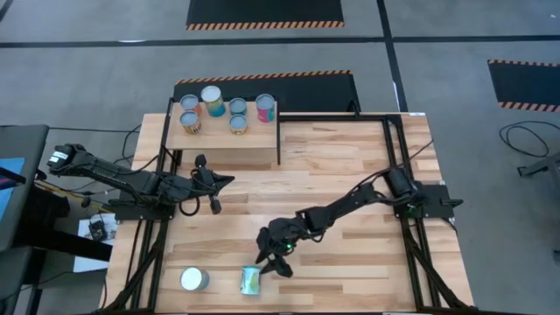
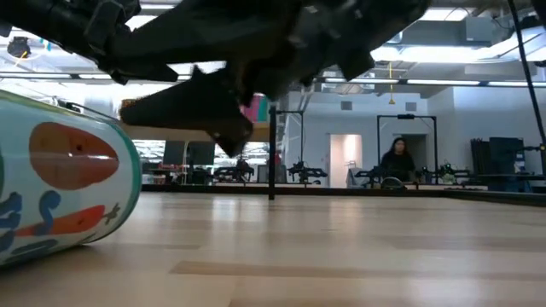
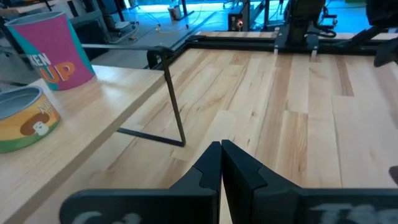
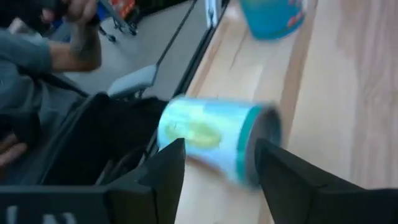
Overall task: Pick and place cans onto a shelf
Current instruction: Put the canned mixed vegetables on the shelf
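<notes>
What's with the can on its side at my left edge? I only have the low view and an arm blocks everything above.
Observer: That's the teal can, lying near the front edge of the table. The right claw is open, with the can just past its fingers.
Operator: Any other can off the shelf?
Observer: One, a white-topped can, upright beside the teal one.
Operator: Shelf count, and where's the left arm?
Observer: Six cans stand on the shelf. The left claw is shut and sits over the table just in front of it.
</notes>
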You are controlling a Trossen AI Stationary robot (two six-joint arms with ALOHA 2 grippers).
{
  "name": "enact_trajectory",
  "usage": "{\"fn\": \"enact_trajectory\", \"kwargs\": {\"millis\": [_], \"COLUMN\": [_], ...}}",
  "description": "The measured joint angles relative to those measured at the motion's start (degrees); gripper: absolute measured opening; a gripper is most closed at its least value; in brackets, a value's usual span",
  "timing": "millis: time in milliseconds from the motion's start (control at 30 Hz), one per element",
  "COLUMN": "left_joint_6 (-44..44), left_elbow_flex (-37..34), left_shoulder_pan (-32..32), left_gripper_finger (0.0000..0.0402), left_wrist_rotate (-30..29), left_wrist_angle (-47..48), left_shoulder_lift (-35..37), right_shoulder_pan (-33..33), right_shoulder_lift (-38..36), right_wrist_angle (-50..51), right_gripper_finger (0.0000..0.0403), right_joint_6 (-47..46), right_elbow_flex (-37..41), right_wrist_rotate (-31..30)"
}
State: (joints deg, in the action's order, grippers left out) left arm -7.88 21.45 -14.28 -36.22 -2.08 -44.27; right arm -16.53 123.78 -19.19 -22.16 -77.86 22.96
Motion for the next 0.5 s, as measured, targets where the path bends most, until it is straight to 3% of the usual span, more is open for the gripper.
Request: {"fn": "enact_trajectory", "kwargs": {"millis": [500], "left_joint_6": [-0.92], "left_elbow_flex": [-0.02], "left_shoulder_pan": [0.00], "left_gripper_finger": [0.0001], "left_wrist_rotate": [0.08], "left_wrist_angle": [2.68], "left_shoulder_lift": [0.00], "right_shoulder_pan": [1.00], "right_shoulder_lift": [6.89], "right_wrist_angle": [0.14], "right_gripper_finger": [0.0119], "right_joint_6": [-0.91], "right_elbow_flex": [-6.75], "right_wrist_rotate": [5.34]}}
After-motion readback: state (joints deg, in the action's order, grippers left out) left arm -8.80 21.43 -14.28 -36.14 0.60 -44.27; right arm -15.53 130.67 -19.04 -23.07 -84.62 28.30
